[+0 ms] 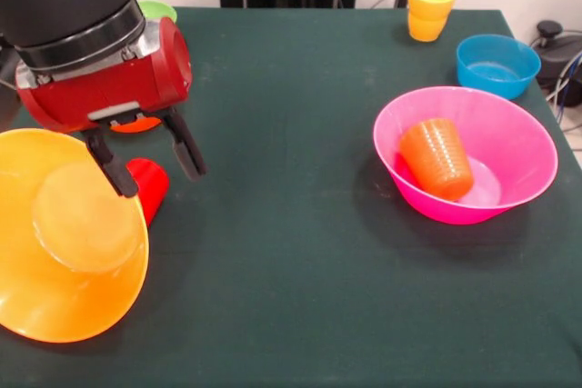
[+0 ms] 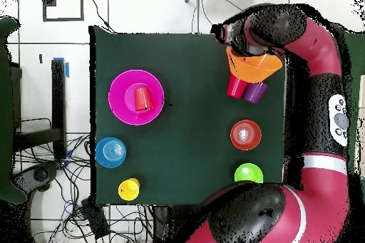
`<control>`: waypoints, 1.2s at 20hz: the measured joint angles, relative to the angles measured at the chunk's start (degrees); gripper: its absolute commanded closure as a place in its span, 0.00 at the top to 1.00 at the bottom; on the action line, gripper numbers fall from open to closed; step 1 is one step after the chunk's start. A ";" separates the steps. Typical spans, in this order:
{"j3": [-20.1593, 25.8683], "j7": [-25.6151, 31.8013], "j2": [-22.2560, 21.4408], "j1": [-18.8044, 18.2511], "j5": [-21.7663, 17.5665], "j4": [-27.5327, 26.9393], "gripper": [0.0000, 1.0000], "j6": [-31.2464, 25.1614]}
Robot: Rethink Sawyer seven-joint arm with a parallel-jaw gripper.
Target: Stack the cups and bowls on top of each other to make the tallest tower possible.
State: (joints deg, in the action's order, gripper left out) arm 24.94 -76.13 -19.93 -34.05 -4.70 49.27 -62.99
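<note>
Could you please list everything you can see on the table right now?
table: one, dark green
pink bowl: one, pink, upright
orange cup: one, orange, on its side inside the pink bowl
blue bowl: one, blue, beside pink bowl
yellow cup: one, yellow, table corner
green bowl: one, green, table edge
small orange bowl: one, orange, beside green bowl
yellow-orange bowl: one, tipped up
red cup: one, red, against tipped bowl
purple cup: one, purple, beside red cup
arm: one, red and black
pincer: one, black, open

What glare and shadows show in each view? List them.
Front view: soft shadow left of the large pink plastic bowl on the dark green table; pale sheen inside the small blue plastic bowl. Overhead view: white glare spot in the small orange plastic bowl.
</note>
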 measured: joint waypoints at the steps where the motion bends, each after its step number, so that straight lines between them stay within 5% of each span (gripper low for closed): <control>1: 0.00 0.00 -0.55 -0.34 -0.58 1.10 1.00 0.12; 24: 0.53 0.00 -1.26 -3.87 -7.40 4.09 1.00 2.43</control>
State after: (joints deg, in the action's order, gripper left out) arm 25.47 -76.13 -21.19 -37.92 -12.11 53.36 -60.56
